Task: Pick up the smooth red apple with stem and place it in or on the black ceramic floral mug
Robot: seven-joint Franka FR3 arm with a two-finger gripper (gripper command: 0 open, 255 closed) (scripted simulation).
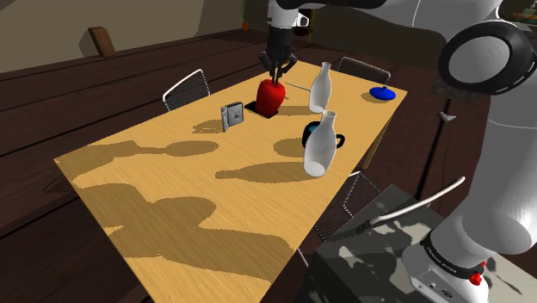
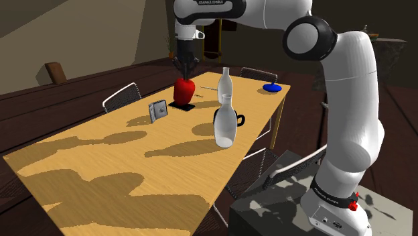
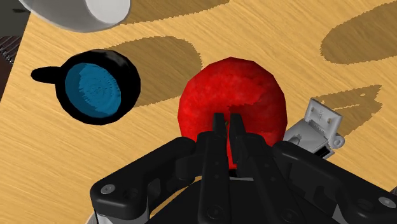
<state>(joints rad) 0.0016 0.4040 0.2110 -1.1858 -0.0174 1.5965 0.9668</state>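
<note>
The red apple [image 1: 270, 97] [image 2: 185, 89] [image 3: 254, 89] hangs well above the wooden table [image 1: 172, 198], over its middle. My gripper [image 1: 275, 76] [image 2: 184, 72] [image 3: 227, 124] comes down on the apple's top with the fingers nearly together, shut on the apple at its stem. The stem itself is hidden by the fingers. The black mug [image 1: 336, 140] [image 2: 239, 120] [image 3: 95, 86], blue inside, stands upright a short way from the apple. In both exterior views a white bottle hides part of it.
Two white bottles stand close by: one [image 1: 319, 145] [image 2: 225, 124] in front of the mug, one [image 1: 320, 86] [image 2: 225, 84] farther back. A small grey object [image 1: 232, 116] [image 2: 158, 110] [image 3: 316, 124] sits beside the apple, a flat black patch [image 1: 256, 109] near it. A blue dish [image 1: 382, 93] lies at the far corner. Chairs [image 1: 185, 89] line the table.
</note>
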